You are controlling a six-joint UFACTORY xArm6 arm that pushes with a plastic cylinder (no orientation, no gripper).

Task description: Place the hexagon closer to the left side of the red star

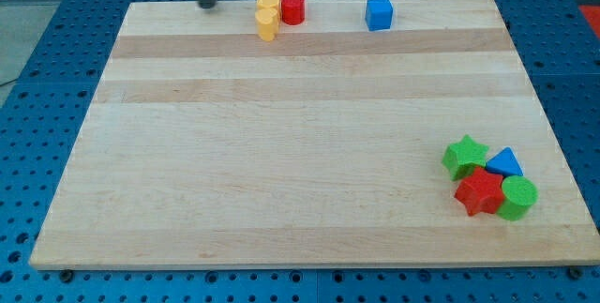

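Two yellow blocks touch each other at the view's top. The upper one looks like the hexagon [268, 4]. The lower one [267, 25] has a shape I cannot make out. The red star [480, 191] lies far off at the view's bottom right, in a tight cluster. My tip [205, 6] is moving fast just over the board's top edge, to the left of the yellow blocks with a gap between them. It touches no block.
A red cylinder [293, 7] touches the yellow blocks on their right. A blue cube [379, 12] sits further right. Around the red star are a green star [465, 156], a blue triangle [504, 163] and a green cylinder [517, 197]. The wooden board's [281, 153] right edge is close to this cluster.
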